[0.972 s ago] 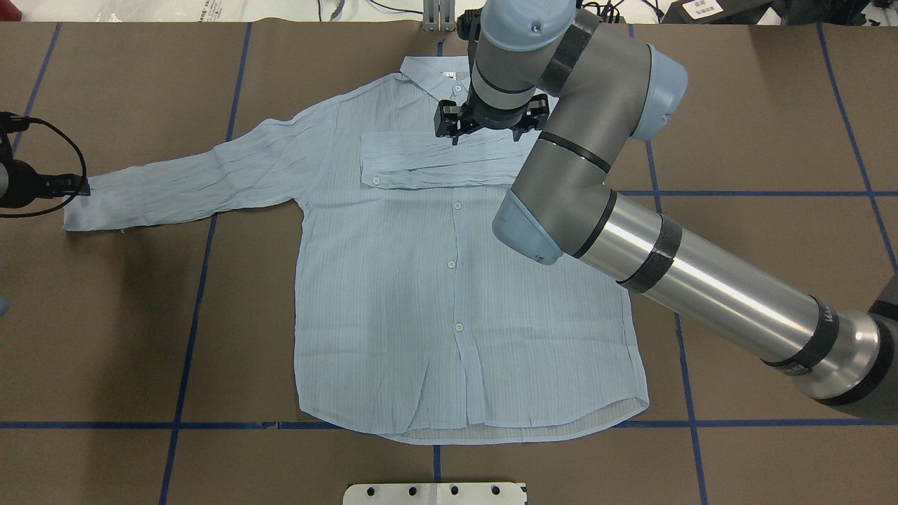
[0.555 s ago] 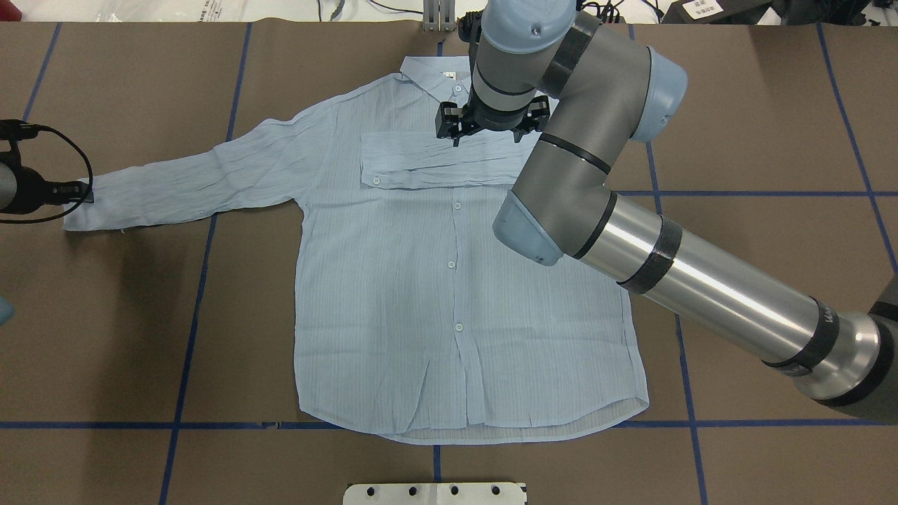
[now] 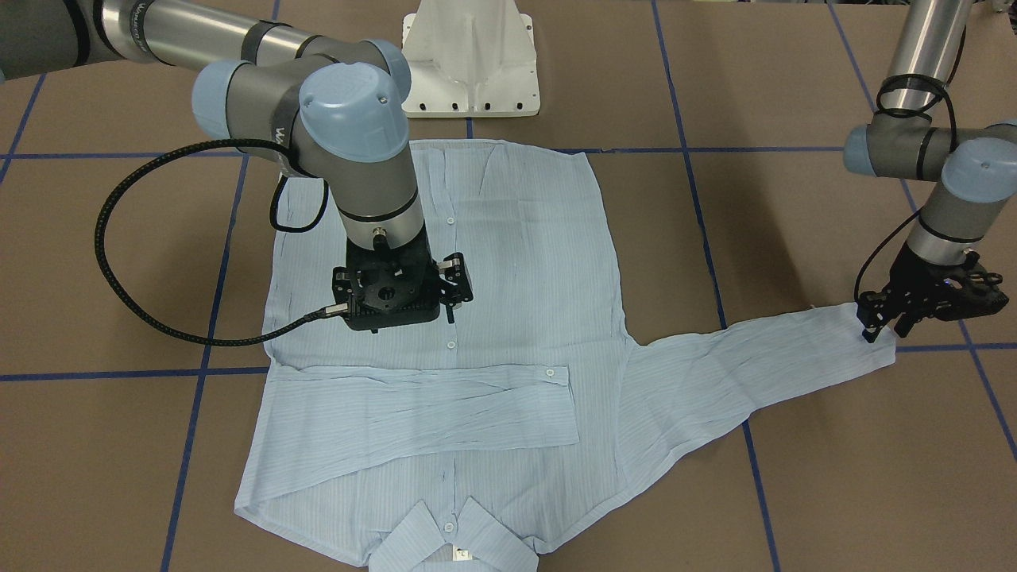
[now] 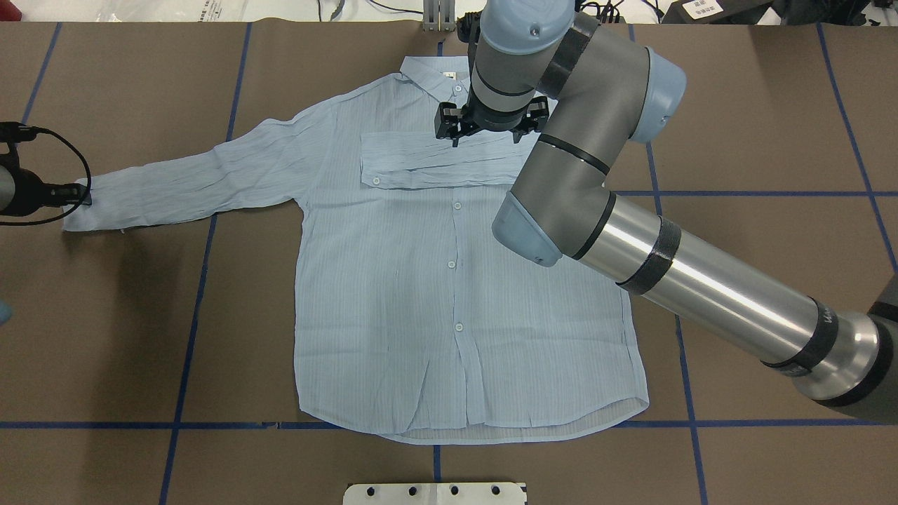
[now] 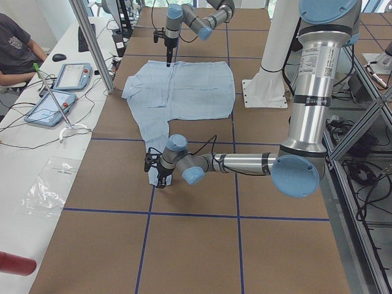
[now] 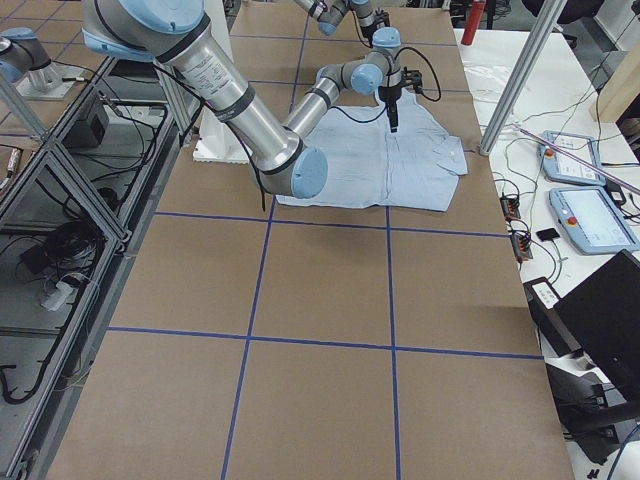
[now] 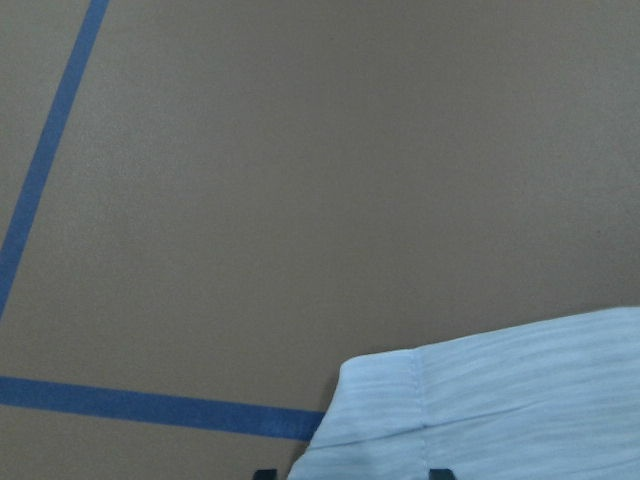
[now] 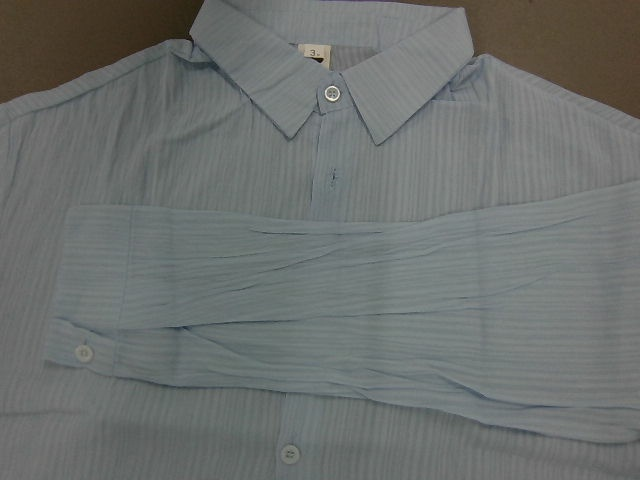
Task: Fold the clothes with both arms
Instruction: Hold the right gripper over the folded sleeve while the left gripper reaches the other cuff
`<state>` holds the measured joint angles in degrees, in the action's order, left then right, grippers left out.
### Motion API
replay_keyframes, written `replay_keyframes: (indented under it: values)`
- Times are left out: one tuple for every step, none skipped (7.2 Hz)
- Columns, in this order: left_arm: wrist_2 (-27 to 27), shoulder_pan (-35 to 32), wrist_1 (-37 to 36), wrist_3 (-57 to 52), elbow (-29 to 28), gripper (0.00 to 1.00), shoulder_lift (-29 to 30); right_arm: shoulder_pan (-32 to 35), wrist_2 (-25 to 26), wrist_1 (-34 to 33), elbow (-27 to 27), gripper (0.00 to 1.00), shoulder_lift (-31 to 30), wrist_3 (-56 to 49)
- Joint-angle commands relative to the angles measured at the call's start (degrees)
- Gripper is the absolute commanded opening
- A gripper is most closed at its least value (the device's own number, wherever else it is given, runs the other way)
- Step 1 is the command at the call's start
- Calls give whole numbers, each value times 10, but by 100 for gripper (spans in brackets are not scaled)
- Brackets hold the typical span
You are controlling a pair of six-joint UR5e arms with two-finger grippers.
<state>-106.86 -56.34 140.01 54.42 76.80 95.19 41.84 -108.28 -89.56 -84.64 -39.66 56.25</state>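
Note:
The pale blue shirt [image 4: 435,294] lies flat, front up, collar [image 8: 330,50] away from me. One sleeve [image 8: 350,310] is folded across the chest. The other sleeve [image 3: 739,373] stretches out to my left. My left gripper [image 3: 883,330] is low at that sleeve's cuff [image 7: 480,400], jaws apart, with the cuff edge between the fingertips [image 7: 437,472]. My right gripper [image 4: 486,130] hangs open and empty above the chest, just over the folded sleeve; its fingers do not show in its wrist view.
The white pedestal base [image 3: 470,63] stands at the shirt's hem side. Blue tape lines [image 4: 196,280] cross the brown table. An operators' bench with tablets [image 5: 58,92] and a seated person [image 5: 15,49] runs along the far edge.
My left gripper has shifted slightly down and in at the cuff. The shirt and the right arm have barely moved.

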Motion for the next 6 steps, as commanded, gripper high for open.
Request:
replay_keyframes:
  values:
    - [0, 0, 0, 1, 1, 56, -3, -2, 0, 0, 0, 99, -1, 2]
    - [0, 0, 0, 2, 3, 55, -4, -4, 0, 0, 0, 99, -1, 4]
    - [0, 0, 0, 2, 2, 53, -4, -5, 3, 0, 0, 99, 0, 4]
    - [0, -2, 0, 2, 3, 52, -6, -6, 4, 0, 0, 99, -1, 4]
    - [0, -2, 0, 3, 3, 48, -6, -7, 4, 0, 0, 99, 0, 5]
    - [1, -2, 0, 5, 3, 44, -6, -9, 4, 0, 0, 99, -1, 5]
